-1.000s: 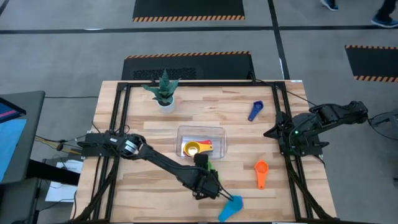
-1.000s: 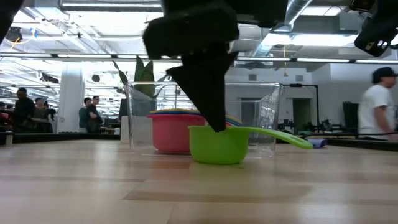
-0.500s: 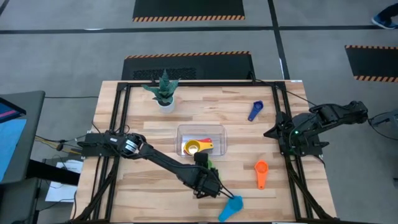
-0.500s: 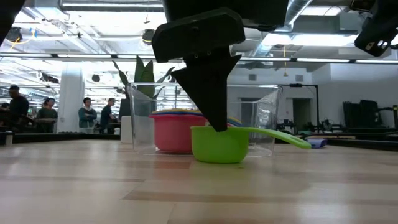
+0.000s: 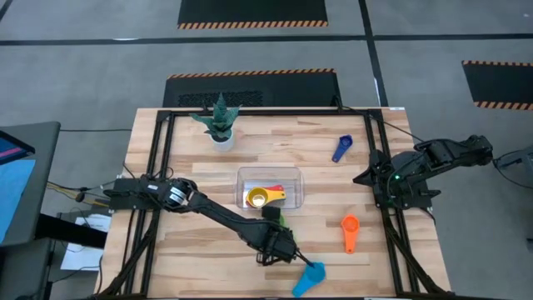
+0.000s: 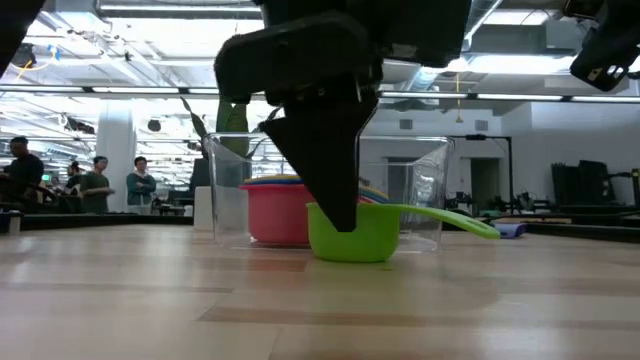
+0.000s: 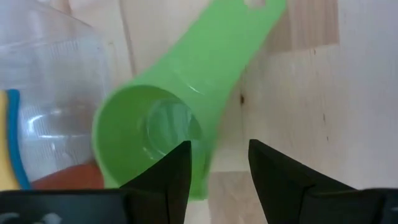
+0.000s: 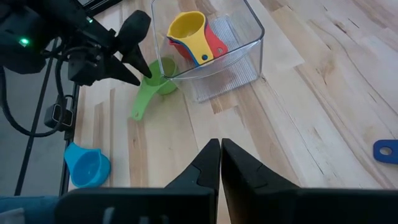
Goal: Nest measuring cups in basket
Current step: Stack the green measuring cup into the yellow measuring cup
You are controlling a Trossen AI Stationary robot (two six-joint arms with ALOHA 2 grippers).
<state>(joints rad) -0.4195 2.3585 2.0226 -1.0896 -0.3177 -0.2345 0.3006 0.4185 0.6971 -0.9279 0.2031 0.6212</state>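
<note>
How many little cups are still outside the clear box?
4. The green cup sits beside the basket under the left gripper; light blue is at the table's front edge; orange and dark blue lie toward the right arm.

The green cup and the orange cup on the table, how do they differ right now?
The green cup lies right beside the clear basket, while the orange cup lies farther off, nearer the right arm. The left gripper is open around the green cup's rim; no gripper is near the orange cup. The right gripper is shut and waits at the table's side. Both cups rest on the table, outside the basket.
</note>
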